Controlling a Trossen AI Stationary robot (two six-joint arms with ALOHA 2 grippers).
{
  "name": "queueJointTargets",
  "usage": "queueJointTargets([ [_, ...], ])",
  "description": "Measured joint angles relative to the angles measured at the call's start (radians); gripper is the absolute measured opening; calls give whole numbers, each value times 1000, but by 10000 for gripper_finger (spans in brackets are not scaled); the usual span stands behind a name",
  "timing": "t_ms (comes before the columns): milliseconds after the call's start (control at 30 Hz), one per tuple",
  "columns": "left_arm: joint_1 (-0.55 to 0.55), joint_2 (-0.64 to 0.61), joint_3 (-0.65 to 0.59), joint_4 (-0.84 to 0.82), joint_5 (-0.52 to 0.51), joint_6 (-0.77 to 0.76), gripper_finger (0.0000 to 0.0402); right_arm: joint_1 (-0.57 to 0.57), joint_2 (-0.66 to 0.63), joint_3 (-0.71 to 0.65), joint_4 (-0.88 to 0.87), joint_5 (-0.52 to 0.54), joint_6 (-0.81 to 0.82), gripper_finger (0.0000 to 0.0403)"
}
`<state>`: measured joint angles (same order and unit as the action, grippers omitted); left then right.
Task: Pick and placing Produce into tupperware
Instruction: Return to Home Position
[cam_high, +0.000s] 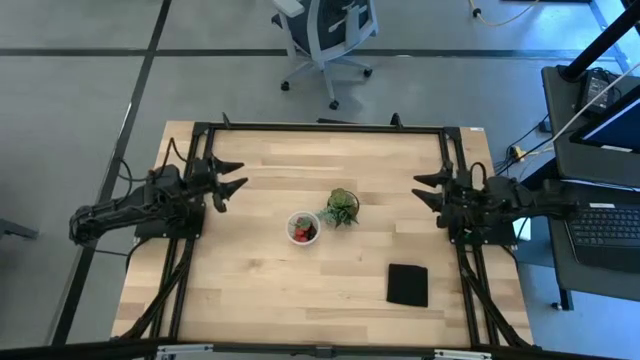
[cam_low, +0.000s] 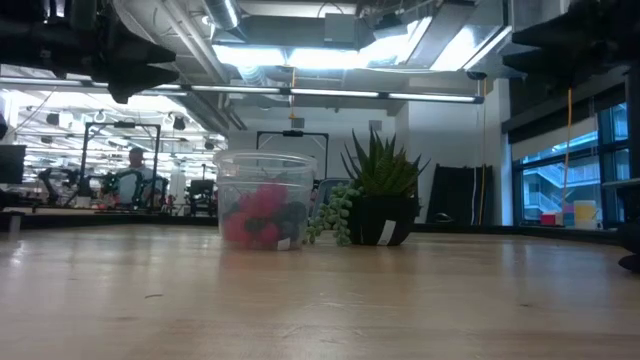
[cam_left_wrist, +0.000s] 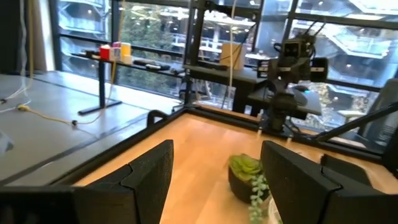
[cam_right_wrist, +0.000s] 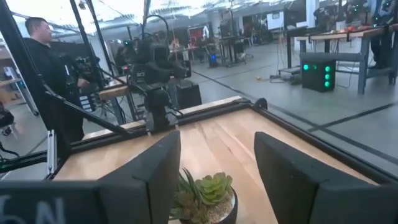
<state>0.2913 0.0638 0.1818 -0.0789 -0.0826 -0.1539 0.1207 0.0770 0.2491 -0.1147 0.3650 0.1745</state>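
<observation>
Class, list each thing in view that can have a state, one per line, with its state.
tupperware: uncovered, upright, holding produce
produce: inside the tupperware
plant: upright, beside the tupperware
black square: lying flat
left gripper: open, empty
right gripper: open, empty

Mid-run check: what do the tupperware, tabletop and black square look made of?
The tupperware looks like clear, slightly cloudy plastic: the red and dark produce shows through its wall. The tabletop looks like pale matte wood with plank grain. The black square is flat and matte, maybe rubber or foam; cannot tell.
</observation>
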Motion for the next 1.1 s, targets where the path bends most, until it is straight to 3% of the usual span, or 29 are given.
queueJointTargets([
  [133, 32, -23, 0, -21, 0, 0, 236, 0, -78, -37, -32, 1, -1, 207],
  [733, 179, -41, -59, -61, -2, -1, 236, -128, -76, -45, -109, 67, -87, 207],
  [967, 238, -41, -164, 96, -2, -29, 236, -211, -76, -45, -109, 88, -130, 207],
  [1100, 265, -38, -174, 106, -1, -38, 236, -244, -76, -44, -151, 89, -122, 207],
])
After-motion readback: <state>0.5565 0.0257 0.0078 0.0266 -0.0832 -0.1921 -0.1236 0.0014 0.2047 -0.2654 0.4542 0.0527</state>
